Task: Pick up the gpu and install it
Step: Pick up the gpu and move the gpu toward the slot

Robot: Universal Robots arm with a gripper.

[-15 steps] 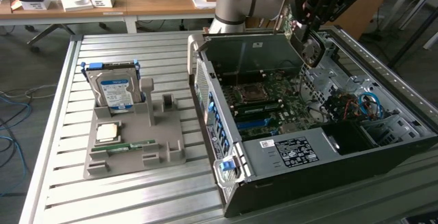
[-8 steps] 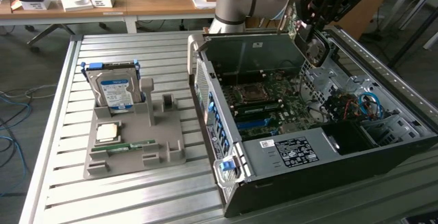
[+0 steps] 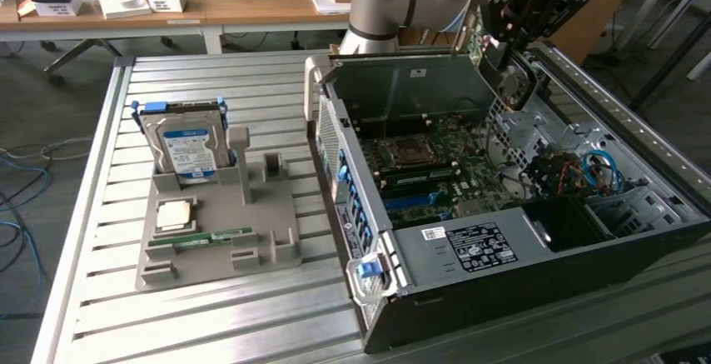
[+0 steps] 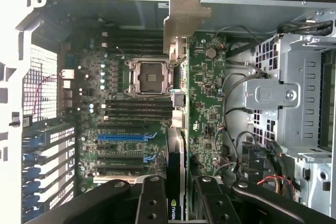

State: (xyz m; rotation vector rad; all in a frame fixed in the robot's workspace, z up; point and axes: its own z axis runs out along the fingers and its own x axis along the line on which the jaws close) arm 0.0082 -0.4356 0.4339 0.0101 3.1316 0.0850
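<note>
My fingers (image 4: 152, 203) pinch the gpu (image 4: 177, 103) by its thin edge. It hangs over the open case (image 3: 345, 156), at twelve o'clock from the case in the exterior view. The blue slot (image 4: 123, 136) is off to one side of the card, so I think a tilted or off-line drop could bump the board (image 4: 205, 103) or snag the bracket (image 4: 184, 19) on the case wall.
</note>
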